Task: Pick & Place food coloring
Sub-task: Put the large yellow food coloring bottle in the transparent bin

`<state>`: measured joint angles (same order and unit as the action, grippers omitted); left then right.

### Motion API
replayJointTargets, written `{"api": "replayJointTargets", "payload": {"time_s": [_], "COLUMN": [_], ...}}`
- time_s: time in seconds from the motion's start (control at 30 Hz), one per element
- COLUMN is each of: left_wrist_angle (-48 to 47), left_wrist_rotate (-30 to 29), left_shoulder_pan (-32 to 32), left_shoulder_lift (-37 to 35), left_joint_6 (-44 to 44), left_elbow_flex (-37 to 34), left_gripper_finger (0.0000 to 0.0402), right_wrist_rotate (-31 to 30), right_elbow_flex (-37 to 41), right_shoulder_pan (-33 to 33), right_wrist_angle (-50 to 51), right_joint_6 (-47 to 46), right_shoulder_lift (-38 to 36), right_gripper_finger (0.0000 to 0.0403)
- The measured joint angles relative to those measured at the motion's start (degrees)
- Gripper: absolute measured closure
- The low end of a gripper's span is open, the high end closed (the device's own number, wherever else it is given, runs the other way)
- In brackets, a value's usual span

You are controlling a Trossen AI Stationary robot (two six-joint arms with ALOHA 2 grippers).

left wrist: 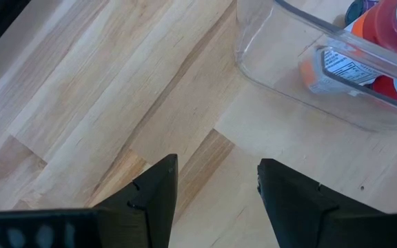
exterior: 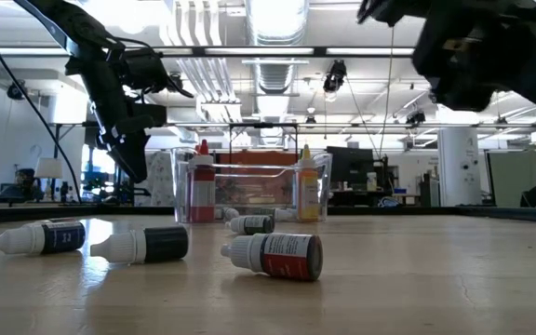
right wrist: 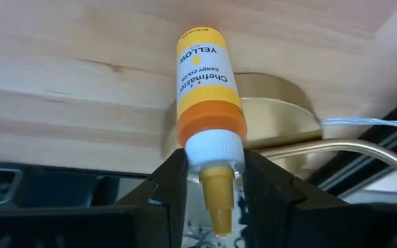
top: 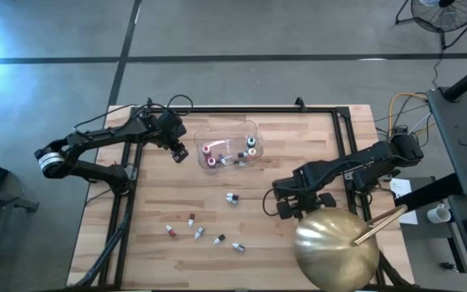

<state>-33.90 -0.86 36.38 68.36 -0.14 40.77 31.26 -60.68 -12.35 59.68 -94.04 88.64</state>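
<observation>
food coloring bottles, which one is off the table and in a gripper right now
The yellow candy color bottle, clamped at its white cap between the right gripper fingers. The other bottles lie loose on the table or sit in the clear tub.

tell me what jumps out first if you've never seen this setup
The right gripper pinches a yellow candy color bottle at its white cap, beside the big gold dome at the table's near right corner. A clear plastic tub holding several bottles sits near the open left gripper, and more small bottles lie scattered on the wooden table.
</observation>
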Motion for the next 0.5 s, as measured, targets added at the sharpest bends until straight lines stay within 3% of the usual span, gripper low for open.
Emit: {"api": "replayJointTargets", "payload": {"time_s": [0.27, 0.5], "left_wrist_angle": [0.0, 0.0], "left_wrist_rotate": [0.0, 0.0], "left_shoulder_pan": [0.0, 0.0], "left_shoulder_lift": [0.0, 0.0], "left_joint_6": [0.0, -0.6], "left_elbow_flex": [0.0, 0.0], "left_gripper_finger": [0.0227, 0.0227], "right_wrist_rotate": [-11.2, -23.3], "right_elbow_flex": [-7.2, -19.0], "right_shoulder_pan": [4.7, 11.0], "right_wrist_angle": [0.2, 3.1], "right_joint_6": [0.5, 8.4], "right_shoulder_lift": [0.0, 3.0], "right_gripper_finger": [0.0297, 0.0298]}}
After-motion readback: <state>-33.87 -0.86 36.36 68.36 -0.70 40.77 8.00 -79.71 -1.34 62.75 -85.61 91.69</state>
